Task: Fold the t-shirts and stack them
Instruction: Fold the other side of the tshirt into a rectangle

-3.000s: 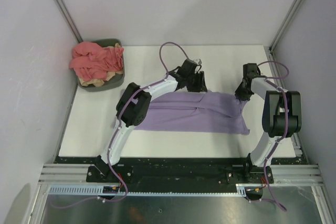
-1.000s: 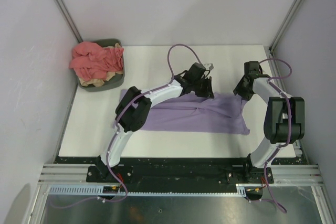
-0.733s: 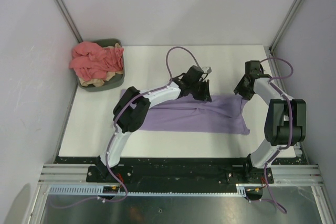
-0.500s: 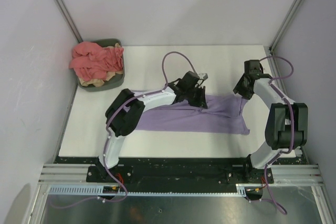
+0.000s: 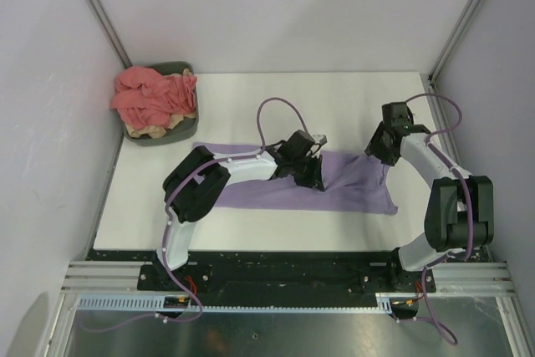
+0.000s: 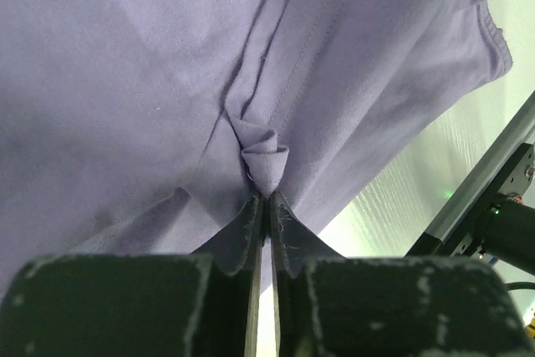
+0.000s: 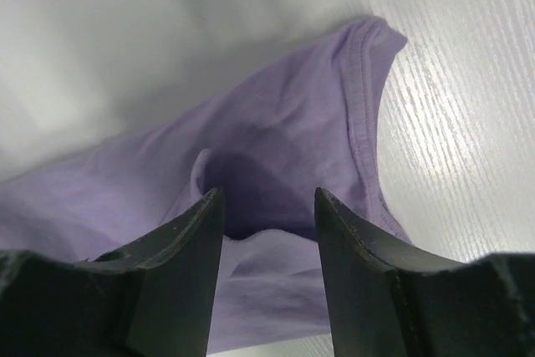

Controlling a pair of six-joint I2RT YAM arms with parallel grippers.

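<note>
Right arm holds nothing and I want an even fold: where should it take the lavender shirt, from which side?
Probably the hemmed far-right corner of the lavender shirt, coming down from above its far edge. The cloth humps up there between the fingers of the open right gripper, giving a raised fold to close on, well apart from the mid-shirt pinch in the shut left gripper.

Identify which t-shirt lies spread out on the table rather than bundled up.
The lavender t-shirt, stretched across the table; the salmon-pink shirt sits crumpled in the bin, far left.
</note>
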